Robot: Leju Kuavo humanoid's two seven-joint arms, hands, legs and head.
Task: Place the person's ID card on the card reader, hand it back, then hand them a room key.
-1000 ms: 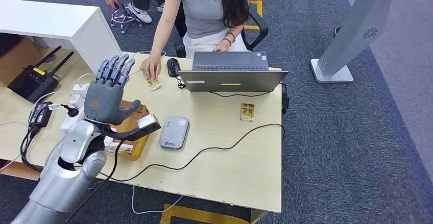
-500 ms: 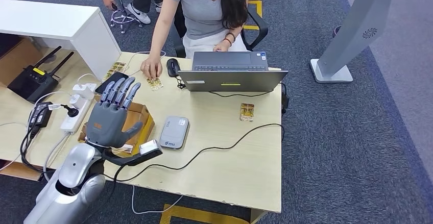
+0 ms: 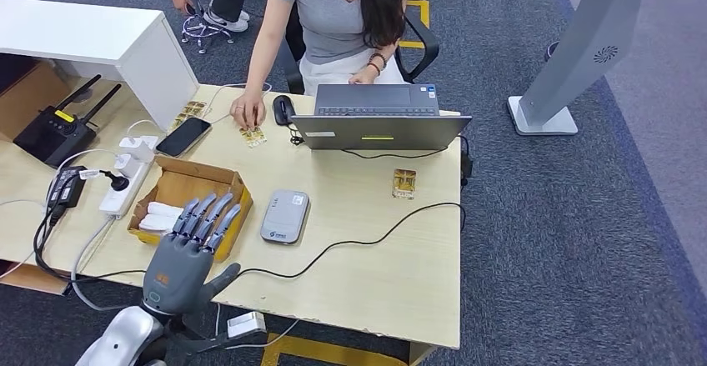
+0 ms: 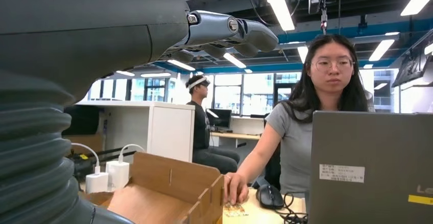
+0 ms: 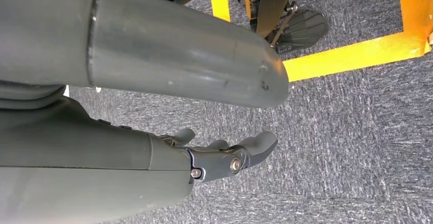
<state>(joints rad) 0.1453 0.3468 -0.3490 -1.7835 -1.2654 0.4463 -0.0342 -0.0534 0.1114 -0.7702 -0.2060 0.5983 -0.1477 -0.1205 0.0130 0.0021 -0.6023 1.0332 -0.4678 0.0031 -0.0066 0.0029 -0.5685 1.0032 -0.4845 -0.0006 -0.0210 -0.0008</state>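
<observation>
A person seated behind the desk presses a hand (image 3: 247, 112) on a small yellowish card (image 3: 251, 137) beside a black mouse (image 3: 282, 109). That card (image 4: 235, 210) lies under the person's fingers in the left wrist view. The grey card reader (image 3: 284, 215) lies mid-table. My left hand (image 3: 190, 251) hovers low at the table's front edge, fingers (image 4: 227, 29) spread, holding nothing. In front of it, a cardboard box (image 3: 206, 170) holds white items (image 3: 158, 215). My right hand (image 5: 224, 158) hangs over the carpet with nothing in it, fingers loosely apart.
A laptop (image 3: 379, 121) stands in front of the person. Another yellowish card (image 3: 403, 183) lies right of the reader, and a black cable (image 3: 358, 239) crosses the table. A phone (image 3: 183, 136), a power strip (image 3: 125, 178) and a router (image 3: 54, 132) sit at the left.
My left arm has dropped from high over the box, back and down to the table's front edge, still holding nothing. The person's hand stays on the card.
</observation>
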